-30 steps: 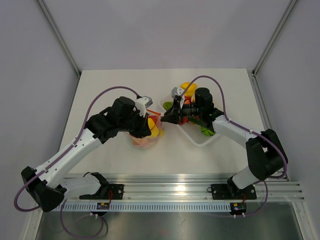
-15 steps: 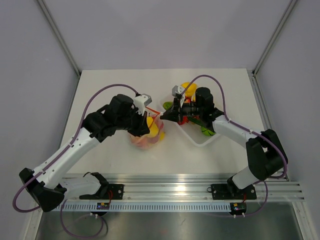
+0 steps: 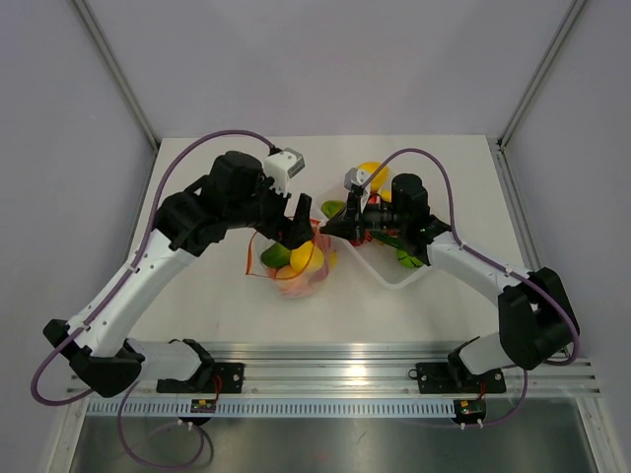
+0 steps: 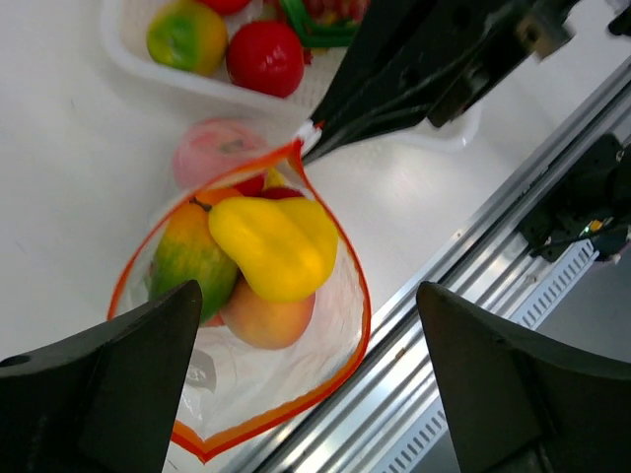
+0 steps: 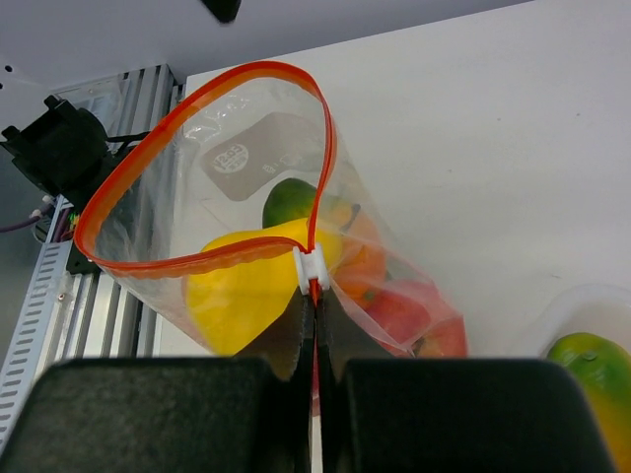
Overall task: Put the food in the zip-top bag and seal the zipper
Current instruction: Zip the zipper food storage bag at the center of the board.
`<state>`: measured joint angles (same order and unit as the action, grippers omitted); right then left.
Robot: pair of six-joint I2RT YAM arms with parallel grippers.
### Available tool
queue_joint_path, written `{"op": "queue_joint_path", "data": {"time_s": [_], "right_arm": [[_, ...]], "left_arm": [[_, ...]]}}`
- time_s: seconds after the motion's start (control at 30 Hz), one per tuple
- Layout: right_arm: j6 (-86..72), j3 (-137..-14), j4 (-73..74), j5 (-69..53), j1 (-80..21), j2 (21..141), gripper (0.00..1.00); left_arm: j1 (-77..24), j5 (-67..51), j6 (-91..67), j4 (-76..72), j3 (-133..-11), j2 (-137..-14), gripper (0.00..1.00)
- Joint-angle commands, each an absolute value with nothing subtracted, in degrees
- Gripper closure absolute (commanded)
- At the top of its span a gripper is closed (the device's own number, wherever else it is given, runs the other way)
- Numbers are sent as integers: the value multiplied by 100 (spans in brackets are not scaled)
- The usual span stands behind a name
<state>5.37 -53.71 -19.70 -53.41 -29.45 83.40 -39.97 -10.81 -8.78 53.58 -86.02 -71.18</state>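
The zip-top bag lies mid-table with its mouth gaping, the orange-red zipper forming a wide loop. Inside it are food pieces: a yellow pepper, a green-orange fruit and a peach-coloured one. My left gripper hangs open above the mouth, its fingers wide apart and touching nothing. My right gripper is shut on the zipper's end, just below the white slider. In the top view the left gripper is over the bag and the right gripper is at its right corner.
A white tray to the right of the bag holds more food: a yellow piece, green pieces and a red tomato. The metal rail runs along the near edge.
My left gripper has let go of the bag's rim, opened wide and risen away from it. The bag's mouth now gapes wider. The right gripper stays shut on the zipper's end.
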Motion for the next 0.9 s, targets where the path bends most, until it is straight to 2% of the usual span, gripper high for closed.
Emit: {"op": "queue_joint_path", "data": {"time_s": [0.0, 0.1, 0.27, 0.43, 0.63, 0.87], "right_arm": [[624, -5484, -1847, -5273, -2927, 8068, 100], [642, -5502, -1732, -5247, -2918, 7998, 100], [642, -5528, -1617, -5265, -2918, 7910, 100], [650, -5563, -1530, -5343, -2927, 7928, 100], [677, -5616, -1397, -5396, -2918, 7937, 100], [642, -5634, -1389, -5423, -2918, 7928, 100]], "left_arm": [[-3981, -1010, -441, 5299, -9454, -7452, 6], [-3999, -967, -116, 5091, -9703, -7892, 10], [-4043, -922, 553, 4632, -9466, -8208, 25], [-4043, -2045, 1475, 4518, -9045, -8200, 27], [-4034, -2425, 1766, 3920, -8587, -7980, 32], [-4034, -2610, 1863, 4113, -8719, -8235, 59]]}}
